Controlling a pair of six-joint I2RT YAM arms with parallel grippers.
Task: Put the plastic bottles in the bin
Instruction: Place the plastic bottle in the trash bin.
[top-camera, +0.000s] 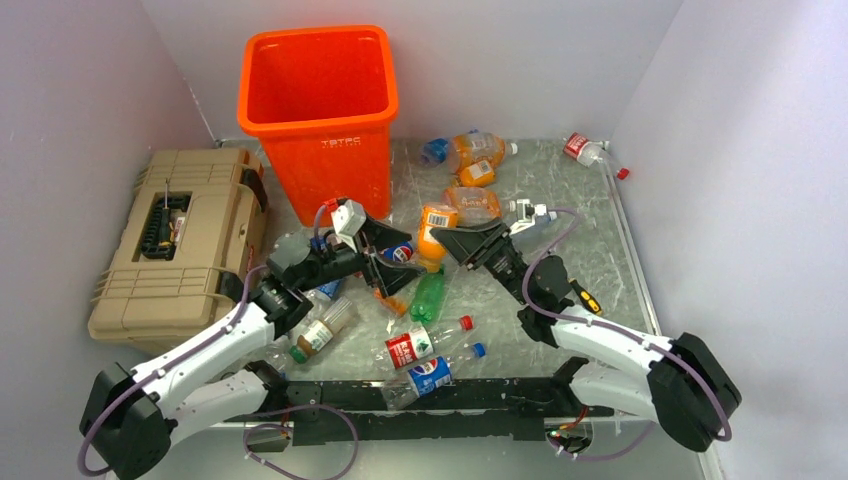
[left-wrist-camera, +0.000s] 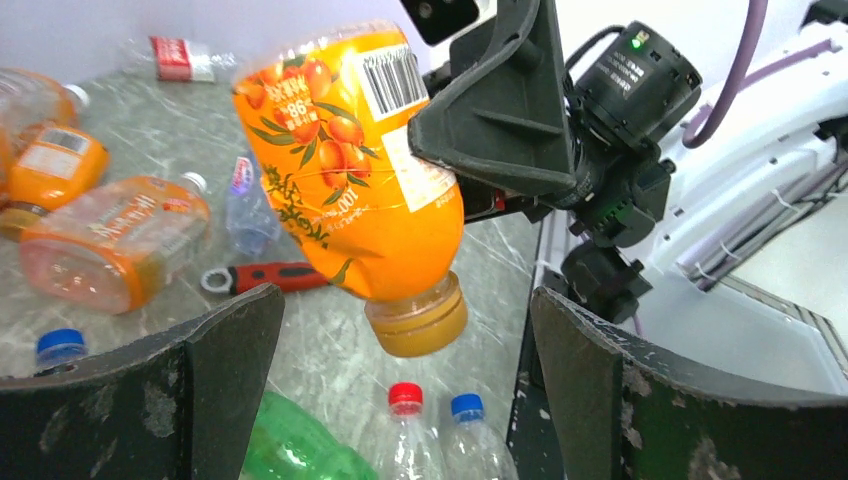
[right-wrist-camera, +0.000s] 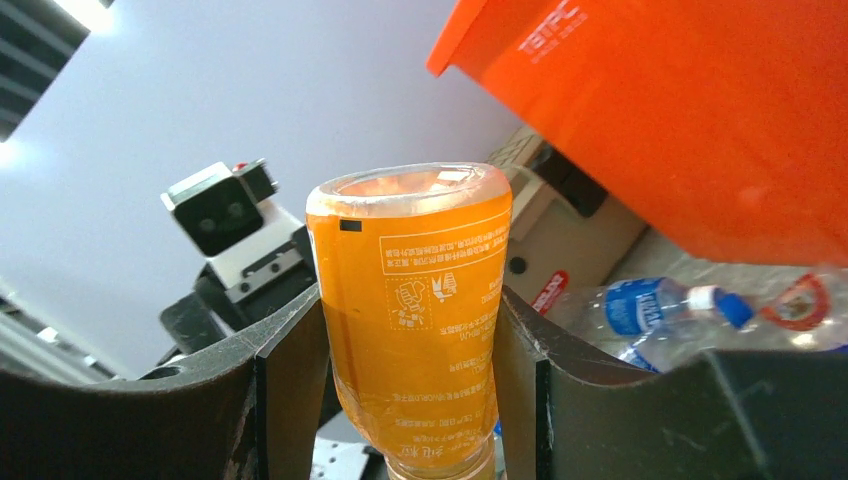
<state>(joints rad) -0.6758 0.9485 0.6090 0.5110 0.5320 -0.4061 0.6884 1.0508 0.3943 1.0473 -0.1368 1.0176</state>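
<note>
My right gripper (right-wrist-camera: 410, 330) is shut on an orange juice bottle (right-wrist-camera: 410, 300), held cap down above the table in front of the orange bin (top-camera: 320, 110). From above, that bottle (top-camera: 432, 232) hangs between the two arms. My left gripper (left-wrist-camera: 405, 345) stands wide open just under and around the hanging bottle's (left-wrist-camera: 340, 170) cap, not touching it. More plastic bottles lie on the table: a green one (top-camera: 428, 293), a clear red-labelled one (top-camera: 425, 343), a blue-labelled one (top-camera: 435, 372) and orange ones (top-camera: 470, 203) at the back.
A tan toolbox (top-camera: 175, 245) stands left of the bin. A red-handled wrench (left-wrist-camera: 270, 277) lies on the table beyond the left fingers. A yellow-and-black screwdriver (top-camera: 583, 296) rests by the right arm. White walls close in three sides.
</note>
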